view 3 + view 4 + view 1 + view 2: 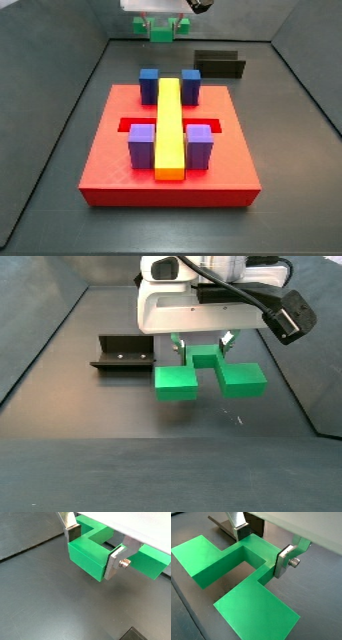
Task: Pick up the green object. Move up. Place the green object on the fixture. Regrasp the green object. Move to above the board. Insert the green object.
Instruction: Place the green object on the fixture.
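Green object [203, 372] is clamped at its middle by the end effector [202, 349], lifted off the floor, beside the fixture [122, 353]. Narrow grip: tilt or slip is risked during placement.

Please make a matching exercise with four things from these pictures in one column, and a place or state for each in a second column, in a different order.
Things:
1. bright green bridge-shaped plastic piece
2. small dark angled fixture
3. long yellow bar
4. gripper

Places or states:
A. lies along the middle of the red board
B. stands on the floor with nothing on it
C. closed on the piece's middle
D. held between the silver fingers, above the floor

Pairs: 1-D, 2-B, 3-A, 4-C
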### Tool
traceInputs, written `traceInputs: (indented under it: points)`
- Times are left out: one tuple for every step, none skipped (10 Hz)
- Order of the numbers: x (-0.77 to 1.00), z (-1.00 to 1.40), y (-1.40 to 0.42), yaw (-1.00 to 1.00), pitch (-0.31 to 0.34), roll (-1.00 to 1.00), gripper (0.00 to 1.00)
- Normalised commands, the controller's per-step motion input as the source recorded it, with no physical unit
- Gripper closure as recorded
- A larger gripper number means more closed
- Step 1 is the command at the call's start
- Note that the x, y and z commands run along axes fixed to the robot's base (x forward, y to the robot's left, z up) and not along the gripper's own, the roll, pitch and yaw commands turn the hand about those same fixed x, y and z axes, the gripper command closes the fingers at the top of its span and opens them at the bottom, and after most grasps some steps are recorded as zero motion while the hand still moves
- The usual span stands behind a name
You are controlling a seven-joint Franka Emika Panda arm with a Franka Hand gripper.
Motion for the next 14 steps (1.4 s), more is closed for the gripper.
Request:
traceInputs:
  points:
    - [0.0, 0.06, 0.19, 0.0, 0.0, -0.25, 1.0]
    - [0.21, 0.51, 0.35, -0.13, -0.046, -1.0, 1.0]
    - [0.29, 0.69, 0.29, -0.17, 0.0, -0.94, 1.0]
    - [0.21, 0.6, 0.15, -0.14, 0.0, -0.68, 1.0]
    - [0.13, 0.51, 0.07, -0.08, 0.0, -0.56, 1.0]
    - [0.19, 0.57, 0.02, 0.0, 0.0, -0.57, 1.0]
    - [0.31, 0.59, 0.0, -0.01, 0.0, -0.51, 1.0]
    - [0.33, 0.56, -0.05, -0.01, 0.023, -0.37, 1.0]
    - [0.37, 0.52, -0.22, 0.0, 0.074, -0.17, 1.0]
    - [0.44, 0.48, -0.36, 0.0, 0.086, -0.08, 1.0]
    - [0.43, 0.42, -0.39, 0.0, 0.057, -0.05, 1.0]
    - [0.42, 0.39, -0.38, 0.0, 0.043, -0.07, 1.0]
    - [0.25, 0.3, -0.32, 0.0, 0.0, -0.15, 1.0]
    - [0.19, 0.28, -0.33, 0.0, 0.0, -0.2, 1.0]
